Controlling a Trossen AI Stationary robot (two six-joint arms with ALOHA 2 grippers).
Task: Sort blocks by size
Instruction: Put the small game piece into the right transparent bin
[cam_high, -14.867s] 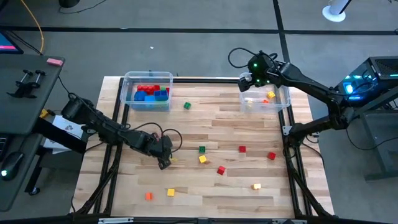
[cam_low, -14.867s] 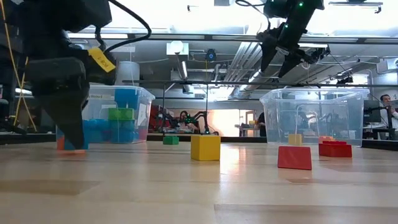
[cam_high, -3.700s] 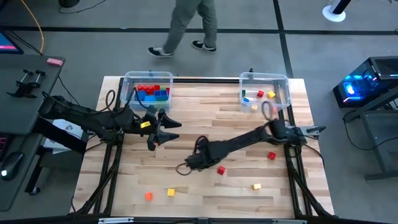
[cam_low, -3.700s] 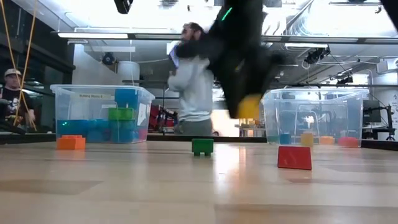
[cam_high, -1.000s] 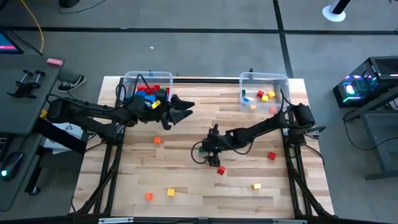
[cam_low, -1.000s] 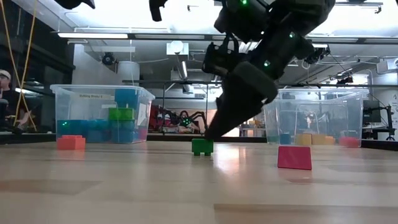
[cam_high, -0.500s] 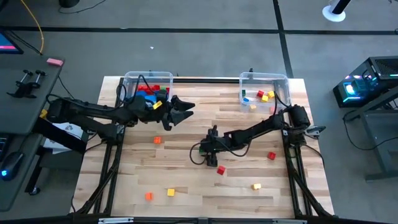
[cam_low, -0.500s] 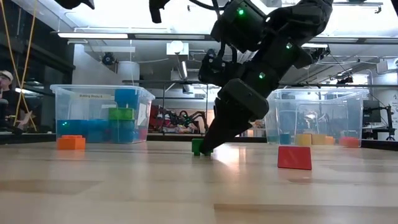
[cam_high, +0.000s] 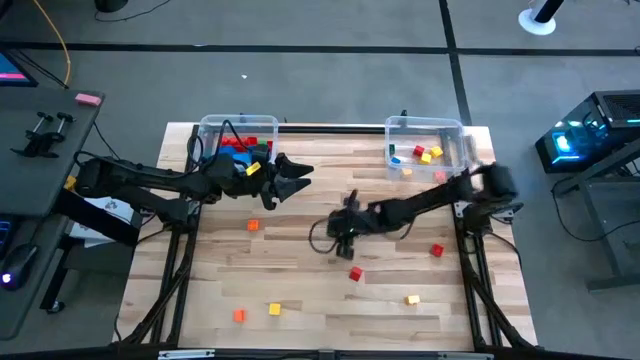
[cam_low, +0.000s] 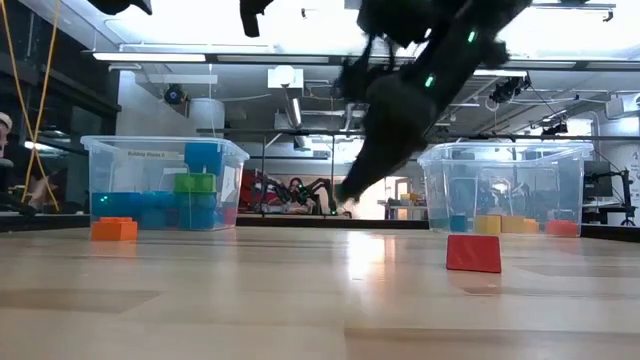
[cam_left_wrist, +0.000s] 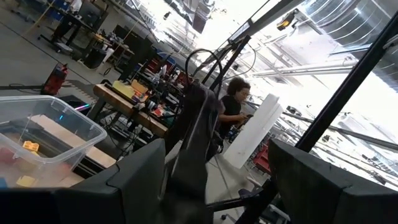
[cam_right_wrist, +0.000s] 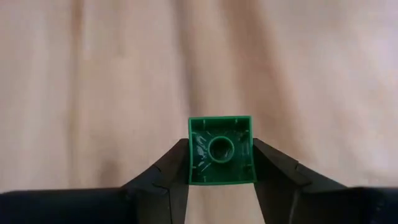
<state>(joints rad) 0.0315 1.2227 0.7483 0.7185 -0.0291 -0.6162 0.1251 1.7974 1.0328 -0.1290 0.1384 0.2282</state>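
Lifting off the table now, the right gripper (cam_right_wrist: 221, 177) is pinching the small green cube (cam_right_wrist: 221, 150) it just closed on, bin-bound I'd guess, while the left gripper (cam_high: 290, 178) is hovering spread and empty.

No text can be read; the left bin (cam_low: 165, 185) bears a small label, too blurred to make out.
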